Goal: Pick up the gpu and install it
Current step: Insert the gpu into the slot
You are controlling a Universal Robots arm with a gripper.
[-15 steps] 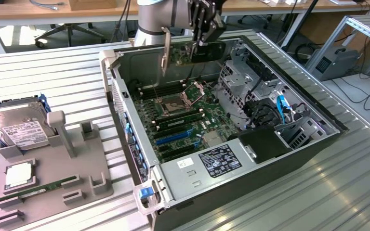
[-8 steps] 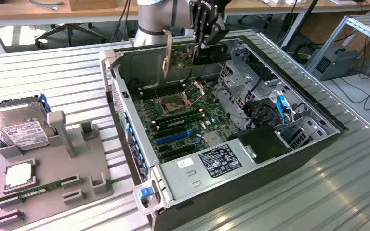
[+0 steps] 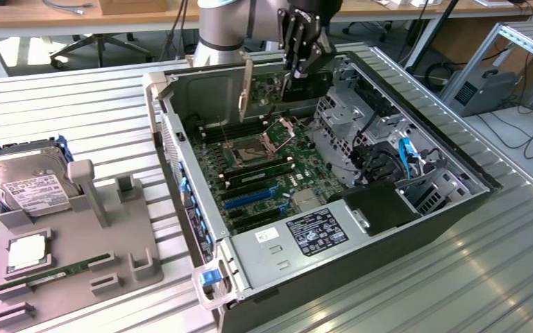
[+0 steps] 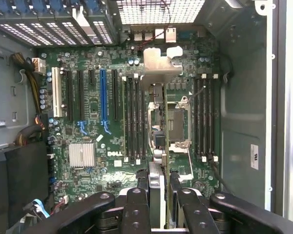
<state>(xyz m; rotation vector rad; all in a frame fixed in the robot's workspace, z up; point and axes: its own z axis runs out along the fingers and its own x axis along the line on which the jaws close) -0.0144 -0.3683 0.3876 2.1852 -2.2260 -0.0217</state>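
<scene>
Gripping the gpu [image 4: 158, 146] edge-on, end effector [image 4: 161, 195] over motherboard [image 4: 93, 112], its face hidden.

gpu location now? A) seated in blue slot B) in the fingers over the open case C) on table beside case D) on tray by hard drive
B: the gpu sits edge-on between the fingers, above the motherboard inside the open case.

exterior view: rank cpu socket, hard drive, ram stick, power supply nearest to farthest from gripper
1. cpu socket, in the case, close to the gripper
2. power supply, case's near end
3. hard drive, tray, exterior view's left
4. ram stick, tray's front
</scene>
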